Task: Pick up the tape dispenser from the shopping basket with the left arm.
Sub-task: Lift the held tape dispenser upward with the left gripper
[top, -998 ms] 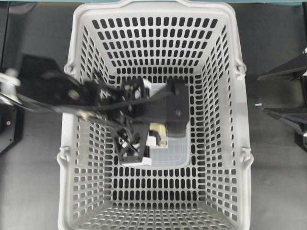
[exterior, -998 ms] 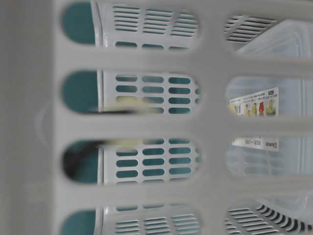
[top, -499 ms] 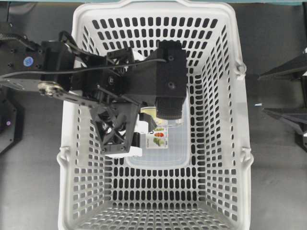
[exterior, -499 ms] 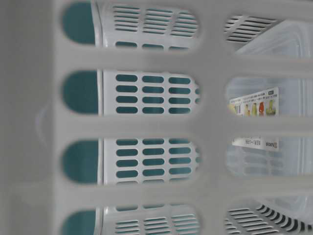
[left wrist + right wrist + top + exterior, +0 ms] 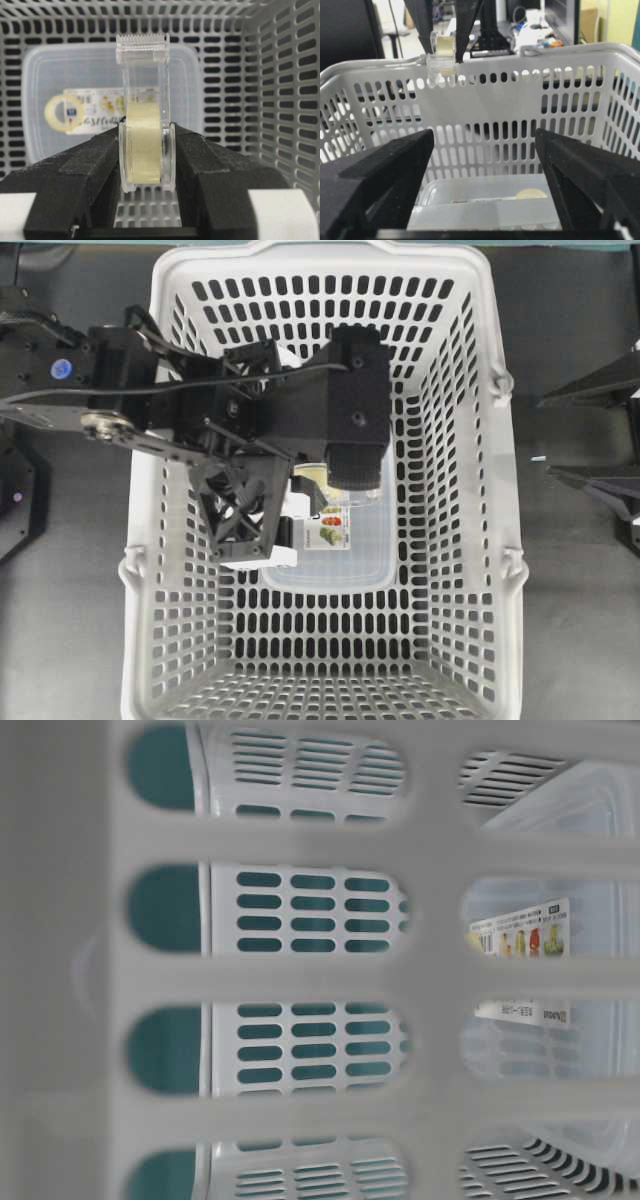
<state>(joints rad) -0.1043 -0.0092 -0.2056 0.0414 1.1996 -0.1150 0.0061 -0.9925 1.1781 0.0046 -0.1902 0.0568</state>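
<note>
The tape dispenser (image 5: 145, 145) is a clear plastic holder with a pale-yellow tape roll and a toothed cutter on top, not the flat box. My left gripper (image 5: 145, 155) is shut on it, one black pad on each side of the roll. It hangs above the floor of the light-grey shopping basket (image 5: 500, 490). The right wrist view shows the dispenser (image 5: 441, 60) held level with the basket's far rim (image 5: 520, 55). In the overhead view the bulky left wrist (image 5: 340, 410) hides most of it. My right gripper (image 5: 484, 145) is open and empty outside the basket.
A translucent flat lidded box (image 5: 350, 560) with a white printed card and a pale-yellow ring lies on the basket floor, directly below the left gripper; it also shows in the left wrist view (image 5: 55, 75). The left gripper is up at the height of the basket's rim.
One second ago the left gripper was low inside the basket and moving. It has risen with the dispenser and has held still over the last half second.
</note>
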